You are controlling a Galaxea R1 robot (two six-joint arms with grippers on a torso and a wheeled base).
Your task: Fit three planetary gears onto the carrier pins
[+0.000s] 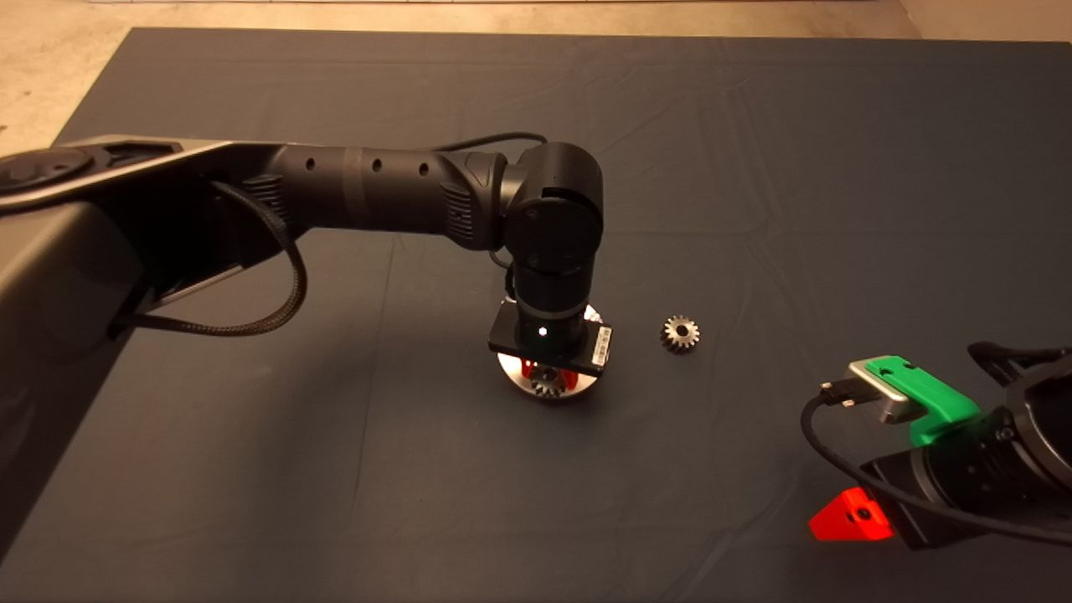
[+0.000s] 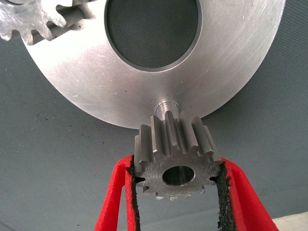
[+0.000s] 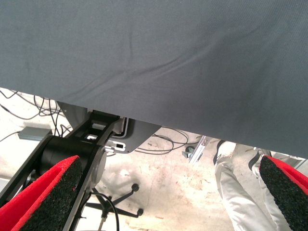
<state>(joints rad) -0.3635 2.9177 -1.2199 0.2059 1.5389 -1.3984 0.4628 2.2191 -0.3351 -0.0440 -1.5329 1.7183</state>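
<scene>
Jaws on my left gripper are closed on a planetary gear, the red fingers pinching its toothed rim from both sides, centre hole facing the wrist camera. That gear sits at the rim of the round carrier disc, right in front of one carrier pin; only the pin's base shows past the gear, and I cannot tell whether gear and pin touch. A second gear lies on the disc to the left of the large central hole, cut off by the picture's edge, so I cannot see what it sits on. From the head view the left arm covers most of the disc, which lies near the middle of the surface; just the red fingers and the held gear peek out below the wrist. A third gear lies loose on the mat, well apart from the disc toward the right edge. My right gripper waits at the near right corner, jaws wide apart with nothing between them; its wrist view shows the mat's edge, floor cables, a chair base and a person's legs.
</scene>
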